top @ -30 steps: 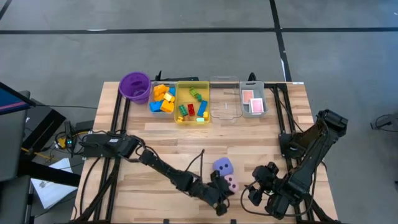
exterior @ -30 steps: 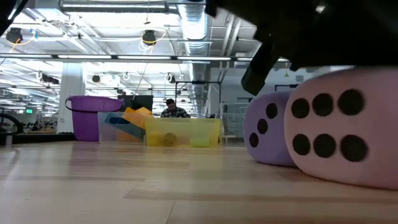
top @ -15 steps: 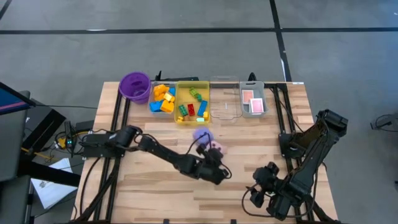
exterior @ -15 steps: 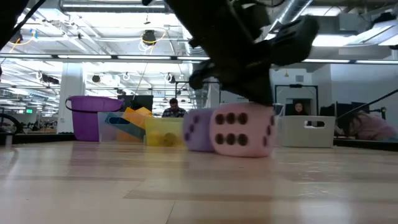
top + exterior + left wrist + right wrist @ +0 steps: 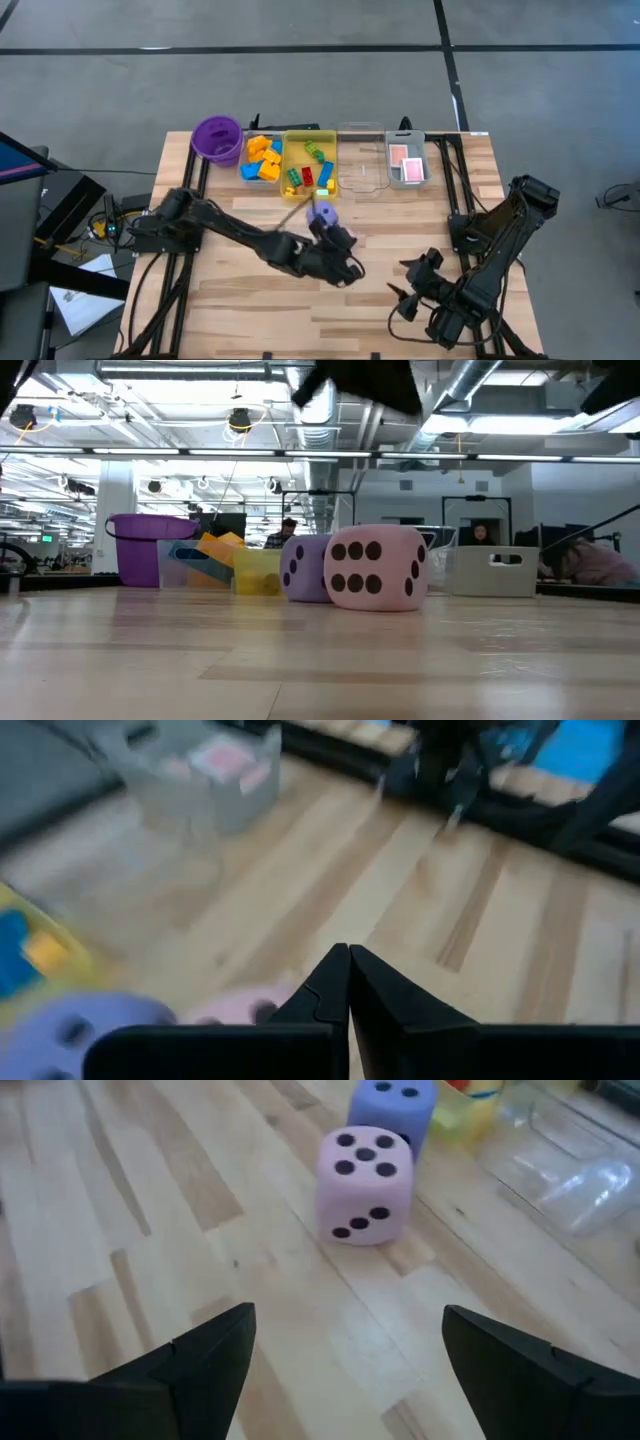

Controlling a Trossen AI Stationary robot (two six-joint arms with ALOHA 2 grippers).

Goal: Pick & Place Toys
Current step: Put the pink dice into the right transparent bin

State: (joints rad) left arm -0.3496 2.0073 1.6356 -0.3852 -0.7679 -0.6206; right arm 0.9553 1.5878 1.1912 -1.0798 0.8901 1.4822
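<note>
Pink die (image 5: pixel 364 1184) and purple die (image 5: pixel 391 1104) touching at frame center, just below the yellow tray (image 5: pixel 309 165); left gripper (image 5: pixel 348 982) above, fingers pressed together; right gripper (image 5: pixel 345 1342), fingers spread, lower right; best reopened and centered before descending.

Two dark jointed arms are showing black casings; each gripper is ending in two flat, pointed black fingers.

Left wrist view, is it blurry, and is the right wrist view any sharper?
Left wrist view: heavily blurred, the pink die and purple die just smears behind the left gripper. Right wrist view: much sharper, the pink die's pips countable.
</note>
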